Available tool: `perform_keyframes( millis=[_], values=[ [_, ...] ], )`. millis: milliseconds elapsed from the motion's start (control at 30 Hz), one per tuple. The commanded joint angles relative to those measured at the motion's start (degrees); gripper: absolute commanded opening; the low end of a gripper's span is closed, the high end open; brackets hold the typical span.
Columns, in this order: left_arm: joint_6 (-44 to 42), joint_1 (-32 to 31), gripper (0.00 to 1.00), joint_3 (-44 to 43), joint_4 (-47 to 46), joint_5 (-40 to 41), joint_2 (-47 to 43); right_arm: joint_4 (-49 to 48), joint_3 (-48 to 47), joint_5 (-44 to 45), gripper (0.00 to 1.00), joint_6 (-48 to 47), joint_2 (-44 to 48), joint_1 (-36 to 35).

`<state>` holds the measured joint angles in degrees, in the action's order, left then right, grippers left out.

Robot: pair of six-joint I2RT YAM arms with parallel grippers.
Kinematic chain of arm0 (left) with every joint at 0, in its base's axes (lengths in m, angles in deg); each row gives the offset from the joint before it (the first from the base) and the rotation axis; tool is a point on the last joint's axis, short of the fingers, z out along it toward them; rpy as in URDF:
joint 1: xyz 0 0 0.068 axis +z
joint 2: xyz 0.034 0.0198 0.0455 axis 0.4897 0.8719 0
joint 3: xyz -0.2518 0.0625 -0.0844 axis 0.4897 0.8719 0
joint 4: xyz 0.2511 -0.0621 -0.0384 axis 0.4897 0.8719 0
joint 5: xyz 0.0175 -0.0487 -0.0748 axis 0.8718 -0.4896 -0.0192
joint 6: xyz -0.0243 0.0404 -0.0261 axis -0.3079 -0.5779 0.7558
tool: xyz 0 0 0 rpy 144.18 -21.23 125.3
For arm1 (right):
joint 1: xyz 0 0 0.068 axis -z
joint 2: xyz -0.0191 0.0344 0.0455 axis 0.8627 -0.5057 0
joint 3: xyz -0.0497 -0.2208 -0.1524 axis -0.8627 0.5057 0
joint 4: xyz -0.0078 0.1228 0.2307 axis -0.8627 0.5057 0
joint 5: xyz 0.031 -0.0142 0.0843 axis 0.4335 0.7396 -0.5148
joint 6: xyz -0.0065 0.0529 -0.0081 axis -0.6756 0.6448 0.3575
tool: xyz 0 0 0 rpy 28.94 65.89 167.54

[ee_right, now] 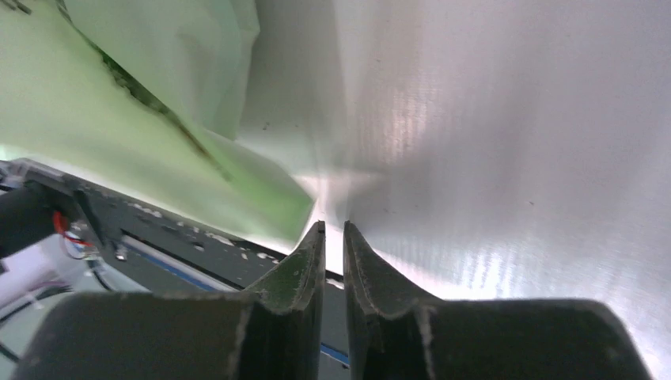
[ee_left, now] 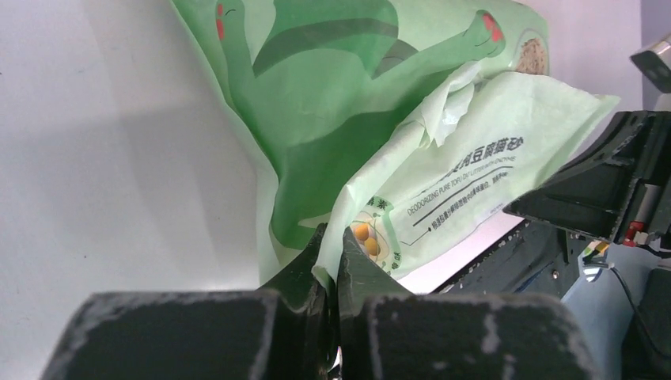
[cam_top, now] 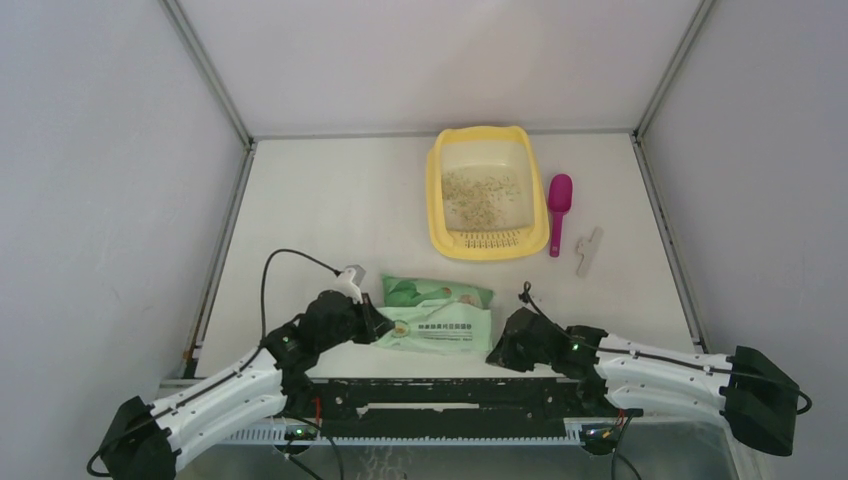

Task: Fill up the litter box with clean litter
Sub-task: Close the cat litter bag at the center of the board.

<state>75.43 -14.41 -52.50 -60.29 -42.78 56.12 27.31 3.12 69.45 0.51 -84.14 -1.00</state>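
Glossy bag (ee_left: 490, 150), smooth plastic litter box (cam_top: 435, 195)

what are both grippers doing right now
left gripper: closed on the edge of the green bag
right gripper: open only a narrow slit, holding nothing, beside the green bag's corner

Green bag (cam_top: 437, 315) flat on worktop (cam_top: 330, 210), lying between the two claws. Left claw (cam_top: 377, 325) touches its left edge. Right claw (cam_top: 497, 345) sits at its right edge; contact unclear from above. Yellow box (cam_top: 434, 200) well beyond both claws, more in line with the right one, with a thin patch of litter (cam_top: 480, 190) inside. Magenta scoop (cam_top: 558, 205) just right of box. Grey clip (cam_top: 588, 250) further right, apart.
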Motion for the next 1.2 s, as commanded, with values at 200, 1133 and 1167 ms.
perform_keyframes(
  millis=[200, 1133, 1167],
  values=[
    [-1.2, 0.4, 0.06, 4.2, -4.9, -0.1, 3.0, 15.6, -19.2, 4.5, 0.23, -9.6, 1.0, -6.3],
    [1.2, 0.5, 0.17, 2.9, -0.4, 3.6, 3.2, -1.6, -9.5, -2.2, 0.24, -13.3, -24.8, 4.4],
    [1.5, 0.4, 0.17, 3.6, -1.5, 3.2, 3.7, -1.7, -9.5, -2.3, 0.24, -13.1, -24.6, 4.1]
  ],
)
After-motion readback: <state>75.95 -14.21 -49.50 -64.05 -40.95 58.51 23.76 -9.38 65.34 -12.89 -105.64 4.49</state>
